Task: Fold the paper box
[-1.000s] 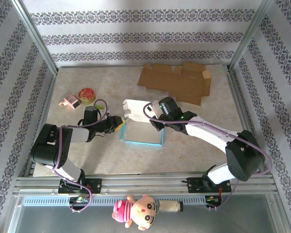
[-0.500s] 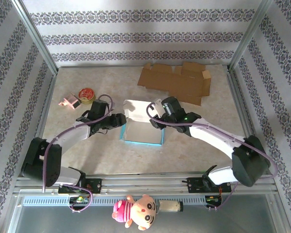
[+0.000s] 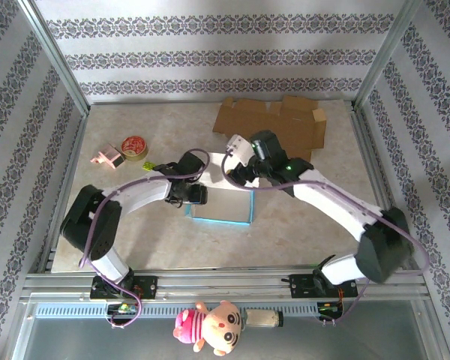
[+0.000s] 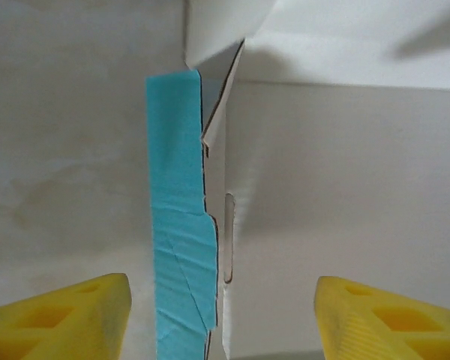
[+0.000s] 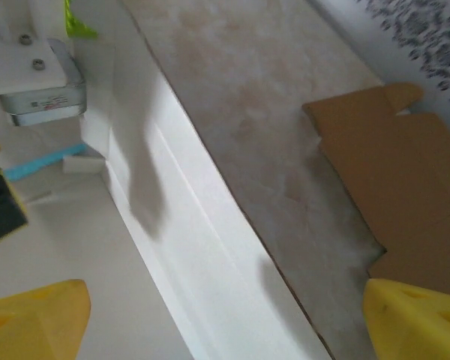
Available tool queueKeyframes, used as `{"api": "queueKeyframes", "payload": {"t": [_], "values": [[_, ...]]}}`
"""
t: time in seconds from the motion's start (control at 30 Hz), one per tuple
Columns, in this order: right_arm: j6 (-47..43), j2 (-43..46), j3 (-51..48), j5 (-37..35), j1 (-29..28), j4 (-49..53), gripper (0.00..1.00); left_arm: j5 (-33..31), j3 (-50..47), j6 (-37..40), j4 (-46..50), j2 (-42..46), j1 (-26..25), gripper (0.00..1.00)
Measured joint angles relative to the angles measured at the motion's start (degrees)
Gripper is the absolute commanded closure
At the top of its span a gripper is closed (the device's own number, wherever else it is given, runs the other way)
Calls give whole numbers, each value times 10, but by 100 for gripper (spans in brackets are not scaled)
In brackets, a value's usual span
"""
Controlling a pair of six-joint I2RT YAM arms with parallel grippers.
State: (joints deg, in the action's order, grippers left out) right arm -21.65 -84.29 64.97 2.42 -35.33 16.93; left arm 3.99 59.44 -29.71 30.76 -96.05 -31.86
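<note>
The paper box [image 3: 223, 207], white inside and blue outside, lies open at the table's middle. My left gripper [image 3: 196, 195] is at its left wall. In the left wrist view the blue wall [image 4: 178, 225] stands upright between the yellow fingertips [image 4: 67, 315], and the jaws are open and apart from it. My right gripper [image 3: 240, 171] hovers over the box's back edge. In the right wrist view the white back flap [image 5: 202, 247] runs between the open yellow fingertips [image 5: 416, 322], and nothing is gripped.
A flat brown cardboard blank [image 3: 274, 127] lies at the back, also seen beside the flap [image 5: 405, 165]. A tape roll [image 3: 134, 146] and a small pink object [image 3: 107, 158] sit at the left. A plush toy [image 3: 214, 326] hangs below the front rail.
My left gripper has stayed at the box's left wall and opened. My right gripper has opened and shifted back over the rear flap.
</note>
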Motion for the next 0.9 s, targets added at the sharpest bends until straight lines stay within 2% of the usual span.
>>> {"api": "queueKeyframes", "payload": {"t": [0.13, 0.27, 0.5, 0.7, 0.9], "values": [[-26, -60, 26, 11, 3, 18, 27, -8, 2, 4, 4, -24, 0, 56], [-28, -86, 46, 17, 3, 27, 51, -26, 6, 11, 12, -24, 0, 76], [-8, -90, 41, 21, 0, 34, 59, -52, 13, 28, 19, -12, 0, 91], [17, -86, 19, 21, -8, 28, 70, -39, 13, 48, 12, 15, 0, 91], [39, -82, 11, 21, -10, 19, 70, -7, 11, 59, -11, 11, 0, 70]]}}
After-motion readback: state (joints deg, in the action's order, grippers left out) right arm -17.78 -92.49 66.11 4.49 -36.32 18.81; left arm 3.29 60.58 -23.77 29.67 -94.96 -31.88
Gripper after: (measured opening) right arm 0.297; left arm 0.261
